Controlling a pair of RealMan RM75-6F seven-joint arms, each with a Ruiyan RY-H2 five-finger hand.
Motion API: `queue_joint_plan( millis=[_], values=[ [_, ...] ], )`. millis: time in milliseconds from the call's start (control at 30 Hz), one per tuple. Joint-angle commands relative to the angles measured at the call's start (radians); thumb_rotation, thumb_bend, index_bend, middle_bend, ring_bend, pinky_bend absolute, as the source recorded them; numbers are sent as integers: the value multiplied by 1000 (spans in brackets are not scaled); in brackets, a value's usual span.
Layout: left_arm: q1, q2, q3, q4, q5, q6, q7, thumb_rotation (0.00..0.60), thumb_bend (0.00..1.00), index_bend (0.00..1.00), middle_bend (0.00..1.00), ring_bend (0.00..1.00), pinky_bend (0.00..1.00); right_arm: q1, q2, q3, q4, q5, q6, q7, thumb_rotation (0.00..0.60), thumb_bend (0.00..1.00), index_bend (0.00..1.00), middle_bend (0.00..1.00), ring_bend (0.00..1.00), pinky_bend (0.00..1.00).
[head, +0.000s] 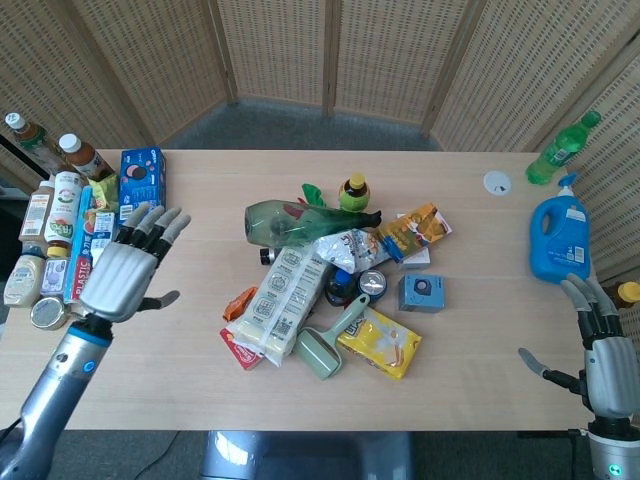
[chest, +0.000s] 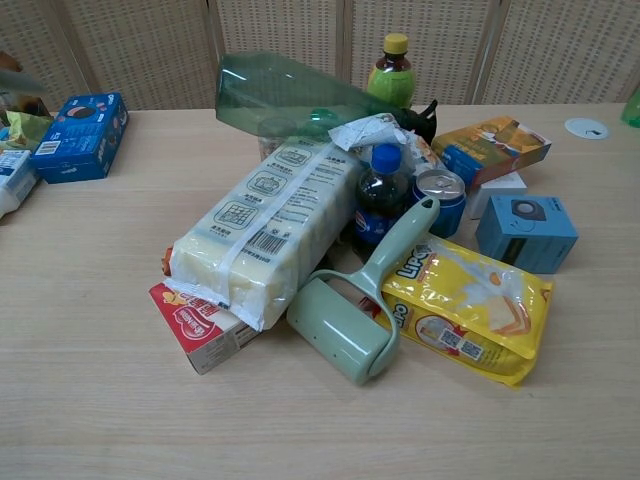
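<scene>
My left hand (head: 130, 268) hovers over the left part of the table (head: 200, 390), fingers spread, holding nothing. It is just right of a row of bottles and cartons (head: 70, 240) and below a blue box (head: 142, 187). My right hand (head: 598, 345) stays at the table's right edge, fingers apart and empty, below a blue detergent jug (head: 558, 238). In the middle lies a pile: a long white packet (chest: 265, 225), a green lint roller (chest: 362, 305), a yellow bag (chest: 470, 305), a red carton (chest: 200, 325). The chest view shows no hand clearly.
A large green plastic bottle (chest: 290, 92) lies at the back of the pile beside an upright yellow-capped bottle (chest: 392, 72). A small blue box (chest: 526, 232), a cola bottle (chest: 380, 205) and a can (chest: 440, 195) sit in it. A green soda bottle (head: 562, 148) and a white lid (head: 497, 182) stand far right.
</scene>
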Motion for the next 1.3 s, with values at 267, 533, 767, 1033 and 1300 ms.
queue_joint_plan(
  millis=[267,533,767,1033,1300],
  values=[
    [-281,-268,-94,59,-478,-16,415,600,0,8,0,0,0,-5,11,2,-5,-2,6,27,600,0,67,31,0,0],
    [-417,-389,-134,176,-663,33,501,600,0,7,0,0,0,-8,25,3,-9,6,0,69,600,0,68,31,0,0],
    [-507,-463,-156,285,-750,55,535,600,0,9,0,0,0,-8,32,14,-2,24,-4,96,600,0,69,30,0,0],
    [-567,-541,-151,385,-793,37,507,600,0,20,0,0,0,-6,35,17,7,38,-19,126,600,0,70,30,0,0],
    [-605,-610,-143,476,-842,47,507,600,0,7,0,0,0,-8,44,23,12,45,-19,161,600,0,71,30,0,0]
  ],
)
